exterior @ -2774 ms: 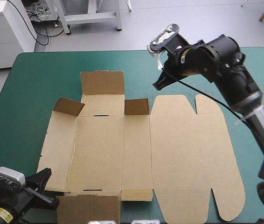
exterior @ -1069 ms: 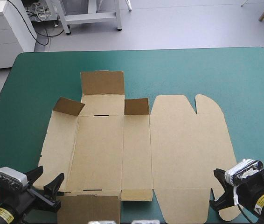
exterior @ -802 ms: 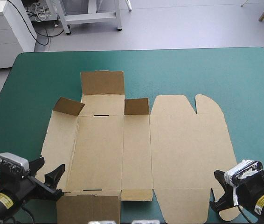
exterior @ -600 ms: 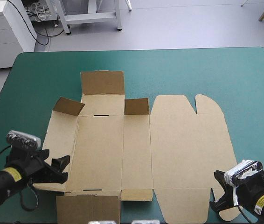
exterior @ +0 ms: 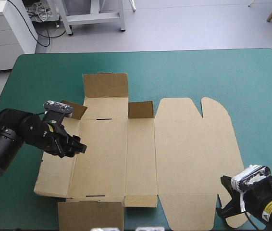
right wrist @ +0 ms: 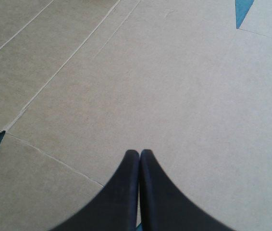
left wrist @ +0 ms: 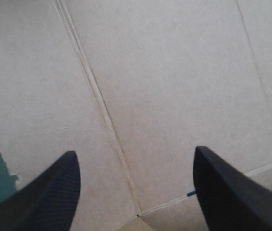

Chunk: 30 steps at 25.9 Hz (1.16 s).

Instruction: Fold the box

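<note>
box [exterior: 189, 144] lies flat on the teal-green worktop [exterior: 222, 72], long axis left to right | my left fingers [left wrist: 49, 192] spread wide above its left panels, a crease running between them, so I judge this arm nearer the side wall | my right fingers [right wrist: 126, 197] pressed together over its near right corner

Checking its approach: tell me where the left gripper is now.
In the high view, the left gripper is open over the box's left part, above the crease beside its outermost panel.
</note>
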### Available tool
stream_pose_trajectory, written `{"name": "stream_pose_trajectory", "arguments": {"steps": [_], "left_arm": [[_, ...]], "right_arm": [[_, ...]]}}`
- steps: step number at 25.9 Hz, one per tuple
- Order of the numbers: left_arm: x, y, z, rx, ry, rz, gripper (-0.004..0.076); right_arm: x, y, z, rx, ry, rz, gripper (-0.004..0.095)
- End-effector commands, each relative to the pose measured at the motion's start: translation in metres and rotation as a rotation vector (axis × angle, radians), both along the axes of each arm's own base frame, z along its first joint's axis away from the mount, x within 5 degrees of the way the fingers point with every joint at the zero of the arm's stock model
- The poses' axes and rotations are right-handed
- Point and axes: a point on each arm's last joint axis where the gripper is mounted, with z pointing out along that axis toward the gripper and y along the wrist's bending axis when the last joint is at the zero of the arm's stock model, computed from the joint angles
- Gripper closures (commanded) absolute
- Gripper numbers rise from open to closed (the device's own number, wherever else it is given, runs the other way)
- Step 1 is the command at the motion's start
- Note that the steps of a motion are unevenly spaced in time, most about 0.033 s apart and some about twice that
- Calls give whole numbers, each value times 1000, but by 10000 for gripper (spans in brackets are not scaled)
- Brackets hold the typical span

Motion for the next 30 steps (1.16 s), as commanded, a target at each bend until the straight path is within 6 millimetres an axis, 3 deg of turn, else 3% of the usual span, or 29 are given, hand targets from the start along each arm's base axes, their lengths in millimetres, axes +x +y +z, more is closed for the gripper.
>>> {"name": "stream_pose_trajectory", "arguments": {"steps": [1,9,12,14,19,30], "left_arm": [[0,19,14,-5,-16,76,249],[8,91,18,-178,-86,192,249],[5,107,9,-174,-71,241,249],[3,118,-12,-191,-6,276,249],[4,120,-51,-232,134,263,248],[14,115,-107,-408,350,270,248]], "right_arm": [[3,1,12,33,-72,-4,929],[3,1,12,33,-72,-4,929],[3,1,12,33,-72,-4,929],[3,1,12,33,-72,-4,929],[3,1,12,33,-72,-4,929],[3,1,12,29,-74,-4,929]]}}
